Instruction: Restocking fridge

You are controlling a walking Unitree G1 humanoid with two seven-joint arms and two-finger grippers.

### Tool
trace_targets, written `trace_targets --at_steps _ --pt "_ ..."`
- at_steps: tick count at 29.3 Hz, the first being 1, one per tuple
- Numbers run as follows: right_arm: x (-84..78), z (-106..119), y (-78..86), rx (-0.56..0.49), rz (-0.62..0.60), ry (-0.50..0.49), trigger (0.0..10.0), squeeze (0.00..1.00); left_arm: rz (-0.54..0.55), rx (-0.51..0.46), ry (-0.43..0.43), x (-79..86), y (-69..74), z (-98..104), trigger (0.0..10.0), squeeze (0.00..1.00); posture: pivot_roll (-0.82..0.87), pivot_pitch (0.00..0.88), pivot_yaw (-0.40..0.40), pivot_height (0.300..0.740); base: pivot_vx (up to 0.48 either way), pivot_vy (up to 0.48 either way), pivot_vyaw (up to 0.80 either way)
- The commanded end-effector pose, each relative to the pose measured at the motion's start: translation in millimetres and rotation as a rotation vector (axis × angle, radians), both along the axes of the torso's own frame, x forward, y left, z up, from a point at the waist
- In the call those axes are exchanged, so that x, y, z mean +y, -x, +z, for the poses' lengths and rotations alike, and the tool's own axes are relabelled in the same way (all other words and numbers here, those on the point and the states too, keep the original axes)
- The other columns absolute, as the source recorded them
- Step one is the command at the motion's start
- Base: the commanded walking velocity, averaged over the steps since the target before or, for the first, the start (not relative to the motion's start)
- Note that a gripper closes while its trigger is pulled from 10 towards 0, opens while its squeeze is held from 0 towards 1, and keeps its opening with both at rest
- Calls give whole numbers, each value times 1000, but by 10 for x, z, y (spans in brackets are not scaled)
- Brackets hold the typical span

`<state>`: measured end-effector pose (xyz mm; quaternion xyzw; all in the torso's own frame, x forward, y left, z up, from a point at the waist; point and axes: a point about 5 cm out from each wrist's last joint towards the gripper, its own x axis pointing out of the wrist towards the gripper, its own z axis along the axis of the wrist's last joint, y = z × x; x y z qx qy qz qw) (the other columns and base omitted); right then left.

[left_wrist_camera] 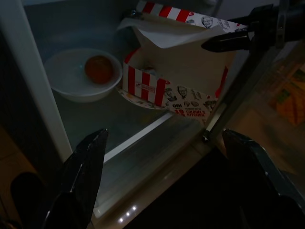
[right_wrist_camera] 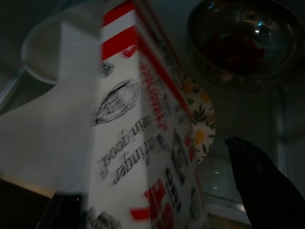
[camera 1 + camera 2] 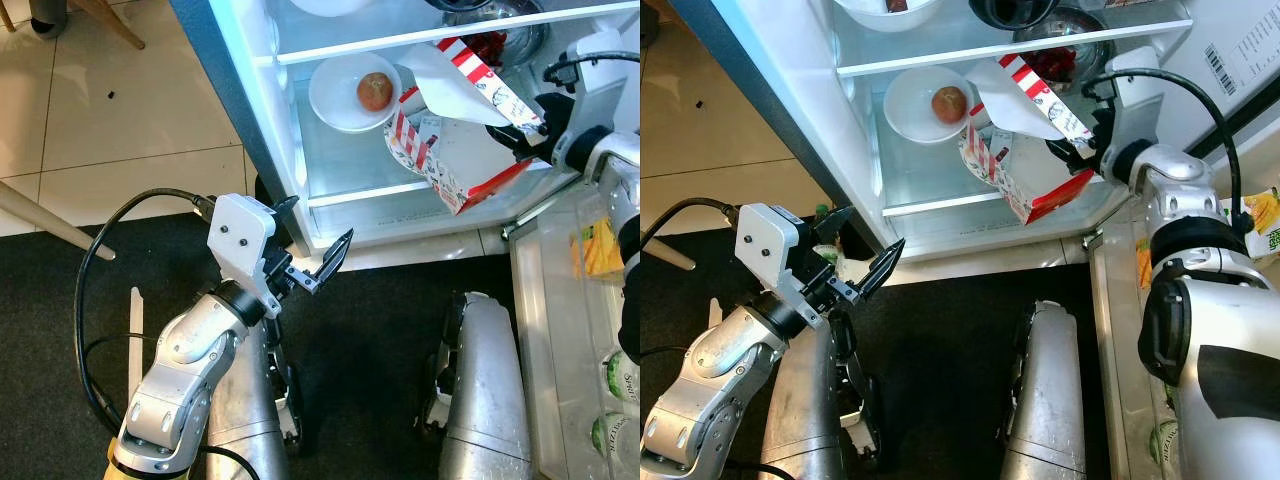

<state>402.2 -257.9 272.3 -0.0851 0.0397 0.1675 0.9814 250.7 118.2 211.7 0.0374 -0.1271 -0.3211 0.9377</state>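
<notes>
Open fridge: white glass shelf (image 3: 400, 180) carries a round white bowl (image 3: 345, 100) at its left, holding one brown round fruit (image 3: 375, 91). Just right of the bowl, a red-and-white striped cardboard food box (image 3: 455, 150), lid flap open, tilted, overhanging the shelf's near edge. Right gripper (image 3: 520, 135) is open around the box's right side. Left gripper (image 3: 315, 250) hovers near, below the shelf front, fingers spread, empty. Far right: clear door bin (image 3: 545, 330) with a yellow packet (image 3: 598, 247).

My right wrist view blurs the print on the red-striped box (image 2: 143, 143). A bowl (image 3: 335, 5) at twelve o'clock is cut by the head view's edge, and bottles (image 3: 622, 405) at four o'clock too.
</notes>
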Motion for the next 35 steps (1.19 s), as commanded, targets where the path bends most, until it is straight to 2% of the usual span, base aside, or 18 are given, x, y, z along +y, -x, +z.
trace_targets --at_steps 1,6,7,8,12,15,20,25,26,28,29,31,32,33,34,35 --pt "-46 -53 37 -1 36 15 10000 1000 -11 29 1 -6 24 -73 10000 0 101 481 60 500 0 0 0" --pt "-30 -83 93 -16 173 72 10000 1000 -12 29 0 -6 22 -74 10000 0 101 481 60 500 0 0 0" --pt "-29 -77 107 -30 200 83 10000 796 -13 28 0 -7 22 -75 10000 0 101 481 60 500 0 0 0" --pt "-30 -54 120 -51 224 83 10000 0 -13 29 1 -6 21 -75 10000 0 94 483 61 500 0 0 0" --pt "-22 -2 141 -95 270 76 10000 0 -16 28 1 -9 17 -76 10000 0 93 480 63 500 0 0 0" --pt "-3 101 154 -158 312 3 10000 0 -18 27 0 -11 12 -75 10000 0 92 479 64 500 0 0 0" --pt "22 141 145 -188 318 -64 10000 0 -20 27 -1 -13 10 -77 10000 0 93 475 63 500 0 0 0" --pt "73 8 39 -98 148 -138 10000 0 -21 24 -3 -11 6 -71 10000 0 94 468 64 500 0 0 0" --pt "73 8 39 -98 148 -138 10000 0 -21 24 -3 -11 6 -71 10000 0 94 468 64 500 0 0 0" --pt "106 -26 9 -92 100 -224 10000 0 -22 22 -1 -14 3 -69 10000 0 93 460 64 500 0 0 0" --pt "106 -26 9 -92 100 -224 10000 0 -22 22 -1 -14 3 -69 10000 0 93 460 64 500 0 0 0" --pt "129 -43 -11 -91 67 -298 10000 0 -25 22 -1 -20 3 -70 10000 0 93 460 64 500 0 0 0" --pt "129 -43 -11 -91 67 -298 10000 0 -25 22 -1 -20 3 -70 10000 0 93 460 64 500 0 0 0" --pt "140 -53 -24 -89 41 -331 5804 0 -26 22 -1 -24 4 -72 10000 0 93 459 65 500 0 0 0" --pt "140 -53 -24 -89 41 -331 5804 0 -26 22 -1 -24 4 -72 10000 0 93 459 65 500 0 0 0" --pt "143 -64 -37 -91 1 -370 0 0 -27 22 -1 -25 4 -72 10000 0 93 459 65 500 0 0 0"
